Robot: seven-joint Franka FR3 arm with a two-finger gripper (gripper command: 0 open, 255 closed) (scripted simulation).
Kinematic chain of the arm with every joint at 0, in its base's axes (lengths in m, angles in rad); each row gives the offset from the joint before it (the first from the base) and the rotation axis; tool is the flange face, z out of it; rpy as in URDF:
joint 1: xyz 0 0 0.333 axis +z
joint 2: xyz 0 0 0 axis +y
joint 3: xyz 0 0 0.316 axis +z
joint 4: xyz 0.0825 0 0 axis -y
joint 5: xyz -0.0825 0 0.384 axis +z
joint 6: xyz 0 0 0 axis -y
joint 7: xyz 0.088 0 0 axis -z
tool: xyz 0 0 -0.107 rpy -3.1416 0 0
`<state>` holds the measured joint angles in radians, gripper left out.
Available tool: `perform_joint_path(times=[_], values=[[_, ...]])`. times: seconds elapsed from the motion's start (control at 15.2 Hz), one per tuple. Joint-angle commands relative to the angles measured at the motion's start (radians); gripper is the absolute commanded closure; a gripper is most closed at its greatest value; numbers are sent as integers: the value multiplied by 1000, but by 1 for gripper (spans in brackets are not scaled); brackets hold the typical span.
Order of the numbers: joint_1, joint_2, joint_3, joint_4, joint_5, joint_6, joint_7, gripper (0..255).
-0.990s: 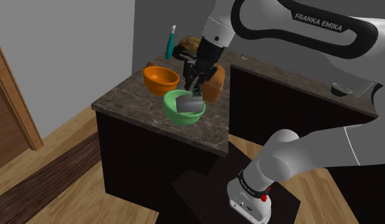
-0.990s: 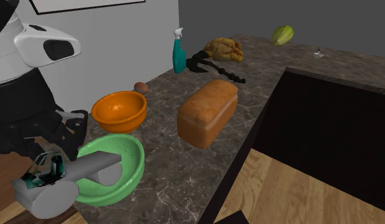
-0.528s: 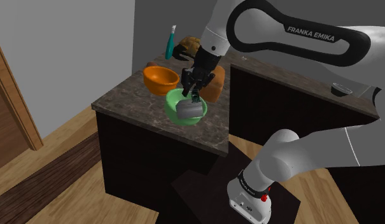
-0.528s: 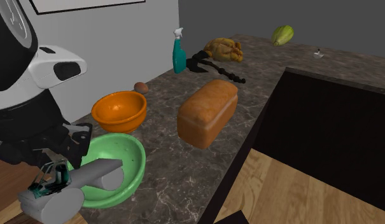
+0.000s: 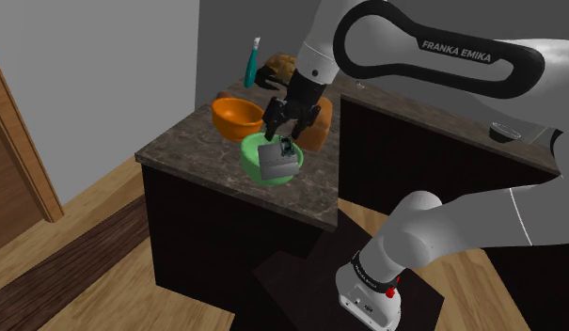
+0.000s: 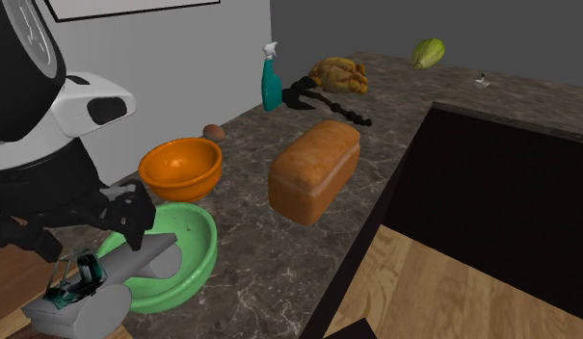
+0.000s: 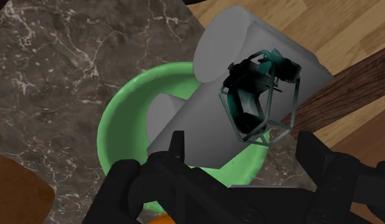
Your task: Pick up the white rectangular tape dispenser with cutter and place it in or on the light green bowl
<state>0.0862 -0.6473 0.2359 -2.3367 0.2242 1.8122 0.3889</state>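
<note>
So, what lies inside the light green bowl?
The grey tape dispenser lies tilted in the green bowl, one end inside, the other end with the dark cutter sticking out over the rim. The bowl's bottom beneath it is covered.

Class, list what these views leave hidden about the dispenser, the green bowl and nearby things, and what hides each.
Floor of the green bowl: wrist view, the grey tape dispenser lies across it.
Part of its far rim: shoulder view, behind the gripper.
Small brown thing: second exterior view, partly behind the orange bowl, too small to name.
</note>
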Motion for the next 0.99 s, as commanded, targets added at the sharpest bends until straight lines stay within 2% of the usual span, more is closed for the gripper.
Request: perform_joint_path(times=[0.0, 0.13, 0.4, 0.92], values=[[0, 0, 0, -1, 0, 0, 0, 0], [0, 2, 2, 0, 0, 1, 1, 0], [-6, 5, -20, 127, -15, -124, 6, 0], [-6, 5, -20, 127, -16, -124, 6, 0]])
